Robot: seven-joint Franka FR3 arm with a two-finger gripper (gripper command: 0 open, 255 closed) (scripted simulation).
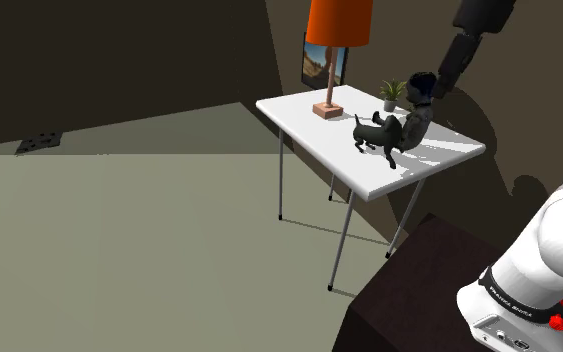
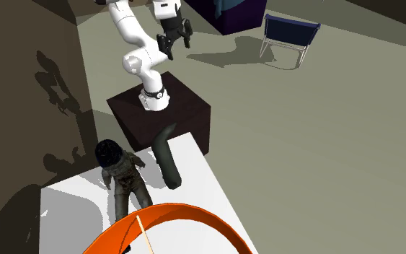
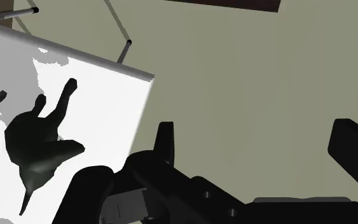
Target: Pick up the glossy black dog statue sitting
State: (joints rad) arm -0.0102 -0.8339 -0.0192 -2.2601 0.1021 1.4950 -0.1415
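The black dog statue [image 1: 374,133] stands near the front edge of the white table [image 1: 299,112]. In the wrist view the dog statue [image 3: 34,149] is a glossy black shape on the white table [image 3: 107,76], off to one side of the fingers. My gripper [image 3: 260,146] is open, with only floor showing between its fingers. It hangs apart from the table. The second exterior view puts the gripper [image 2: 176,40] high above the stand [image 2: 187,115], touching nothing. In the shoulder view the arm's black hand [image 1: 459,55] comes in at the upper right.
An orange lamp [image 1: 337,22] and a small potted plant [image 1: 392,92] stand on the table's far side. A dark doll-like figure [image 2: 122,177] is beside the dog. A blue chair [image 2: 289,32] stands far off.
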